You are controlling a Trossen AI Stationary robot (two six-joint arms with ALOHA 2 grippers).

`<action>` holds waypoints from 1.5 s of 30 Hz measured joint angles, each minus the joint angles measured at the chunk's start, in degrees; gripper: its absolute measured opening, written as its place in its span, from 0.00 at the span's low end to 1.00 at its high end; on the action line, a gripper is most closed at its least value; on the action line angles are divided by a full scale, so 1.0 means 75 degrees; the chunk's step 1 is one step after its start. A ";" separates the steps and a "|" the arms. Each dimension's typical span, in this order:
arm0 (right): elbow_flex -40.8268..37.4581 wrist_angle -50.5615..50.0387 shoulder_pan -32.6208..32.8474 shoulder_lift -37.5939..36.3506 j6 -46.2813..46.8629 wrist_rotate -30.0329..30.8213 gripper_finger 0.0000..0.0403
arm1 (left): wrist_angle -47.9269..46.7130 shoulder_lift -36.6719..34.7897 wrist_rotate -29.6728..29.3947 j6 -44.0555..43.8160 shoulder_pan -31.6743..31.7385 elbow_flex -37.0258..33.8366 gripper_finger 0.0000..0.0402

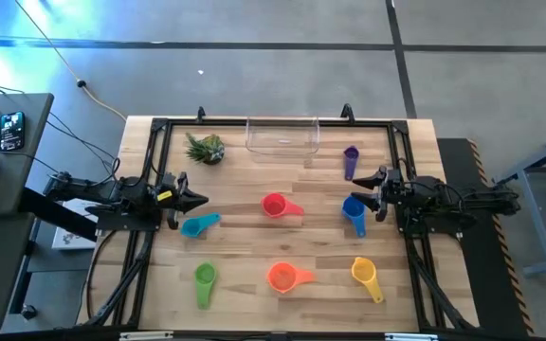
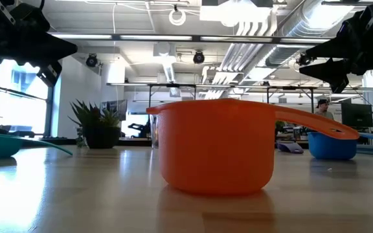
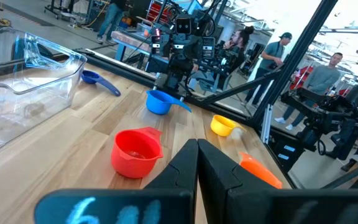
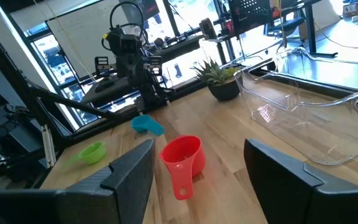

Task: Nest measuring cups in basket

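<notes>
High view gives me the whole layout: the basket [image 1: 282,134], a clear low-walled bin, sits at the far edge of the table [image 1: 254,237] with nothing in it, a small plant [image 1: 205,148] to its left. All seven cups lie loose on the wood, each a round bowl with a short flat handle. The purple cup [image 1: 351,161] is just right of the basket, the blue cup [image 1: 354,213] below it near my right gripper [image 1: 379,192], the red cup [image 1: 278,206] mid-table, and the light blue cup [image 1: 198,224] beside my left gripper [image 1: 195,200]. Green cup [image 1: 205,282], orange cup [image 1: 286,277] and yellow cup [image 1: 366,276] line the near side. My left fingers are pressed together on nothing; the right ones are spread wide, holding nothing.
</notes>
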 joint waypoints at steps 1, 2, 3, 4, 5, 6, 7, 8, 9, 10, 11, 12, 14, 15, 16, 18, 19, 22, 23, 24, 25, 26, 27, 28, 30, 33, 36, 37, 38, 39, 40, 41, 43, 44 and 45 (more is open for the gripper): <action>-0.0003 -0.0001 0.0001 0.0000 0.0001 0.0001 0.59 | 0.0001 -0.0002 0.0001 -0.0002 0.0001 0.0002 0.00; -0.0003 0.0000 0.0001 0.0000 0.0000 0.0003 0.59 | 0.0006 -0.0001 -0.0023 0.0001 0.0000 0.0002 0.00; -0.0003 0.0000 0.0002 0.0001 -0.0001 0.0000 0.59 | 0.0009 -0.0002 -0.0099 0.0001 0.0000 0.0002 0.00; -0.0003 0.0000 0.0002 0.0001 -0.0001 0.0003 0.59 | 0.0017 -0.0002 -0.0180 0.0001 0.0000 0.0002 0.00; -0.0001 -0.0001 0.0002 -0.0001 -0.0001 0.0002 0.59 | 0.0026 0.0001 -0.0203 -0.0002 0.0000 0.0002 0.00; -0.0003 0.0000 0.0002 -0.0001 -0.0001 0.0003 0.59 | 0.0031 0.0000 -0.0209 -0.0001 0.0002 0.0002 0.00; -0.0003 0.0000 0.0001 -0.0001 0.0001 0.0002 0.59 | 0.0035 -0.0001 -0.0235 0.0001 0.0000 0.0000 0.00; -0.0003 0.0000 0.0001 -0.0001 0.0001 0.0003 0.59 | 0.0038 -0.0001 -0.0261 -0.0003 0.0000 -0.0001 0.00; -0.0001 0.0000 0.0001 0.0000 -0.0001 0.0003 0.59 | 0.0041 0.0000 -0.0261 -0.0028 0.0000 0.0002 0.00; -0.0003 0.0000 0.0002 0.0002 0.0000 0.0003 0.59 | 0.0040 0.0000 -0.0258 -0.0097 0.0000 0.0001 0.00; -0.0003 0.0000 0.0002 -0.0001 -0.0002 0.0003 0.59 | 0.0038 -0.0002 -0.0258 -0.0228 0.0000 0.0002 0.00; -0.0003 0.0000 0.0000 0.0001 -0.0027 0.0007 0.59 | 0.0041 0.0001 -0.0261 -0.0392 0.0000 0.0002 0.00; 0.0000 0.0000 0.0000 -0.0001 -0.0209 0.0024 0.59 | 0.0041 -0.0002 -0.0258 -0.0734 0.0000 0.0001 0.00; -0.0002 0.0000 -0.0001 -0.0001 -0.0256 0.0021 0.59 | 0.0041 -0.0001 -0.0259 -0.0875 0.0000 0.0001 0.00; -0.0003 0.0000 0.0000 -0.0001 -0.0265 0.0018 0.59 | 0.0041 -0.0002 -0.0259 -0.0984 0.0000 0.0002 0.00; -0.0003 0.0000 0.0001 0.0001 -0.0264 0.0020 0.59 | 0.0041 -0.0001 -0.0259 -0.1066 0.0000 0.0002 0.00; -0.0002 0.0000 0.0001 0.0000 -0.0264 0.0020 0.59 | 0.0041 0.0000 -0.0263 -0.1059 0.0000 0.0002 0.00; -0.0003 0.0000 -0.0001 0.0000 -0.0265 0.0020 0.59 | 0.0041 -0.0002 -0.0279 -0.1061 0.0000 0.0001 0.00; -0.0001 0.0000 0.0000 -0.0001 -0.0263 0.0020 0.59 | 0.0041 0.0001 -0.0275 -0.1060 0.0000 0.0002 0.00; -0.0003 0.0000 0.0001 0.0000 -0.0264 0.0022 0.59 | 0.0041 0.0000 -0.0275 -0.1061 0.0000 0.0000 0.00; -0.0003 0.0000 0.0000 -0.0001 -0.0263 0.0020 0.59 | 0.0041 -0.0001 -0.0275 -0.1059 0.0000 0.0000 0.00; -0.0002 0.0002 0.0002 -0.0001 -0.0263 0.0021 0.59 | 0.0041 -0.0001 -0.0276 -0.1059 0.0000 0.0000 0.00; -0.0003 0.0003 -0.0001 -0.0001 -0.0263 0.0026 0.59 | 0.0041 0.0000 -0.0278 -0.1059 0.0000 0.0002 0.00; -0.0003 0.0003 0.0002 -0.0001 -0.0263 0.0037 0.59 | 0.0041 -0.0001 -0.0278 -0.1059 0.0000 0.0000 0.00; -0.0001 0.0003 -0.0001 0.0000 -0.0116 0.0052 0.59 | 0.0041 -0.0002 -0.0281 -0.1059 0.0000 0.0002 0.00; -0.0003 0.0006 0.0002 -0.0001 0.0339 0.0134 0.59 | 0.0041 -0.0001 -0.0287 -0.0892 0.0000 0.0002 0.00; -0.0003 0.0015 0.0002 -0.0001 0.0669 0.0236 0.59 | 0.0041 0.0000 -0.0287 -0.0918 0.0000 -0.0001 0.00; -0.0003 0.0015 -0.0001 0.0002 0.0665 0.0237 0.59 | 0.0041 0.0001 -0.0287 -0.1068 0.0000 0.0002 0.00; -0.0003 0.0015 -0.0001 0.0000 0.0667 0.0233 0.59 | 0.0041 0.0000 -0.0287 -0.1178 0.0000 0.0002 0.00; -0.0002 0.0015 -0.0001 0.0000 0.0667 0.0236 0.59 | 0.0041 -0.0002 -0.0287 -0.1217 0.0000 0.0002 0.00; -0.0003 0.0015 -0.0001 0.0000 0.0667 0.0253 0.59 | 0.0044 0.0000 -0.0287 -0.1240 0.0000 0.0000 0.00; -0.0001 0.0015 0.0001 0.0000 0.0667 0.0261 0.59 | 0.0045 -0.0001 -0.0287 -0.1246 0.0002 0.0002 0.00; -0.0003 0.0015 -0.0001 0.0000 0.0667 0.0262 0.59 | 0.0044 -0.0002 -0.0287 -0.1249 0.0000 0.0000 0.00; -0.0003 0.0015 -0.0001 0.0001 0.0667 0.0262 0.59 | 0.0044 -0.0002 -0.0287 -0.1249 0.0000 0.0002 0.00; -0.0002 0.0015 -0.0001 0.0001 0.0667 0.0266 0.59 | 0.0044 -0.0002 -0.0287 -0.1250 0.0000 0.0002 0.00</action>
